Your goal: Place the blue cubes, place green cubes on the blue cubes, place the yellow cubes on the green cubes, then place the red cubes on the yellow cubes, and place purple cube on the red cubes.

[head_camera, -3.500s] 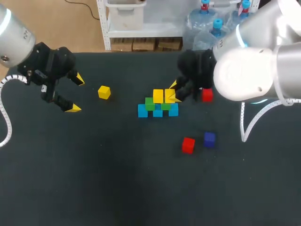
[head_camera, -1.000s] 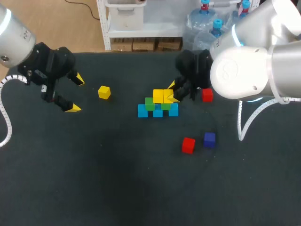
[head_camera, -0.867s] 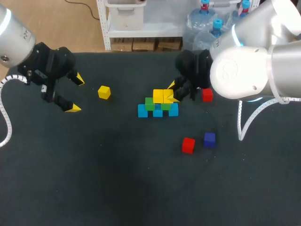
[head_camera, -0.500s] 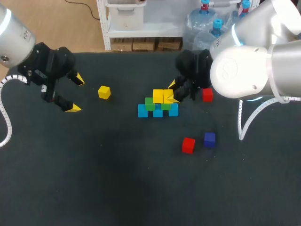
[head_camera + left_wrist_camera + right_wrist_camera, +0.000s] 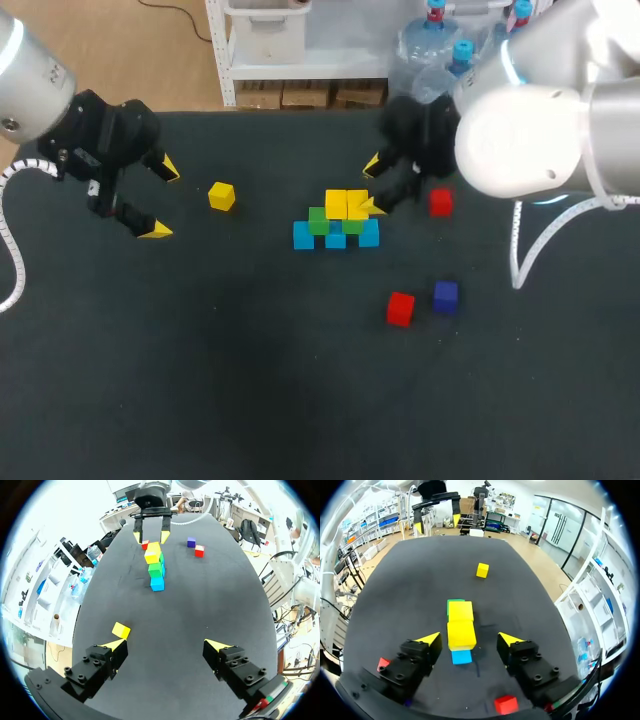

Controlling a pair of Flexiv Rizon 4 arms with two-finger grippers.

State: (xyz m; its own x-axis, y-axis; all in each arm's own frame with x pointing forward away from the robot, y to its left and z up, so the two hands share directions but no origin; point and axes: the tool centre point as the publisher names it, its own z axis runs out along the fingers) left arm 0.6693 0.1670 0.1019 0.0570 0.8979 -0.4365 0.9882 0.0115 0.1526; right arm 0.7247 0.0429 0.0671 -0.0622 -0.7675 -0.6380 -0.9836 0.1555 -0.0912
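— How many cubes on the table point(image 5: 250, 400)?
— Eleven. Three blue cubes point(image 5: 303, 236) in a row mid-table, two green cubes point(image 5: 318, 219) on them, two yellow cubes point(image 5: 337, 203) on top. One more yellow cube point(image 5: 222, 196) sits loose to the left. Two red cubes point(image 5: 400, 308) and one purple cube point(image 5: 445, 295) lie to the right. All are plain, square-edged blocks on a dark matte top.
— And the claws?
— The right claw point(image 5: 372, 186) is spread wide at the stack's right end, gripping nothing. The left claw point(image 5: 163, 200), far left, is also wide and empty.
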